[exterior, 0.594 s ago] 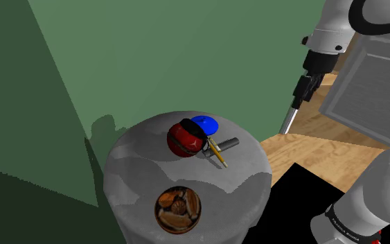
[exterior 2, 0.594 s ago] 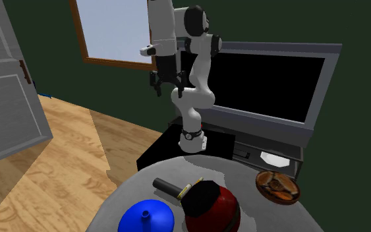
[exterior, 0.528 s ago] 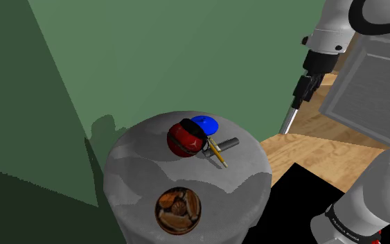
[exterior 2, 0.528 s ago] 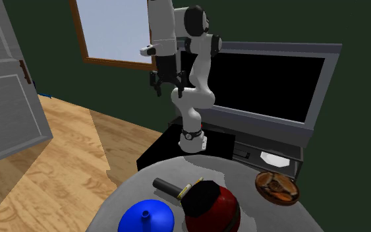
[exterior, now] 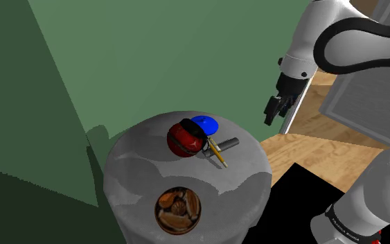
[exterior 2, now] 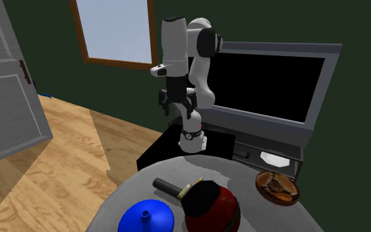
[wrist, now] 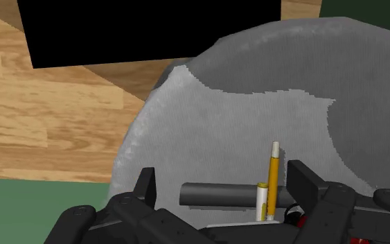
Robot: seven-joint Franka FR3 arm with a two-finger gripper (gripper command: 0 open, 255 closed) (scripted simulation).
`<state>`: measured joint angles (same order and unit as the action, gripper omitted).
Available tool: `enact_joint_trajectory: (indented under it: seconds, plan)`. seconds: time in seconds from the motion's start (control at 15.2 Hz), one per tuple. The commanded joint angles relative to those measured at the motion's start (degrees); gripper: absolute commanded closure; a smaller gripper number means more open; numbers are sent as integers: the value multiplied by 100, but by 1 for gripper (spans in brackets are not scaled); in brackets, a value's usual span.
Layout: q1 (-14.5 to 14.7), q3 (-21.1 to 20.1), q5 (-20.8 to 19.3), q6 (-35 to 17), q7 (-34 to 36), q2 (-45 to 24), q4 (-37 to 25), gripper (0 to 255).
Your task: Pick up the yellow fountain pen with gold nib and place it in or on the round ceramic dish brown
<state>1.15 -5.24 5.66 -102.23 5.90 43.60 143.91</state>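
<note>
Yellow and thin, the fountain pen (exterior: 217, 152) lies on the round grey table (exterior: 138, 170). One end is tucked against a dark cylinder (exterior: 227, 144), just beside a red-and-black ball (exterior: 185, 139), with a blue funnel-shaped thing (exterior: 205, 124) behind. The brown dish (exterior: 178, 210) sits near the table's front edge in the shoulder view, well apart from the pen. I judge the pen light, stiff and smooth, apt to roll or slip. The free half of its barrel, away from cylinder and ball, looks the best hold, with the fingers set across its length. The tool (exterior: 275, 111) hangs high off the table's side, fingers spread, pinching nothing.
</note>
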Motion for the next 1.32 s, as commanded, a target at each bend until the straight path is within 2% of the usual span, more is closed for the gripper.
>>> enact_joint_trajectory:
  seconds: [0.0,0.33,0.59,0.79,0.99,1.25]
  plan:
    - [15,-182,76,-505,212,-174,200,0]
    - [34,-703,203,-1695,811,-886,415,0]
    - [-36,-1137,147,-2631,1356,-1645,396,0]
    - [-161,-1475,-55,-3290,1848,-2299,270,0]
    - [-352,-1816,-470,-3879,2465,-3010,49,0]
    - [-433,-1899,-695,-4211,2673,-3341,56,0]
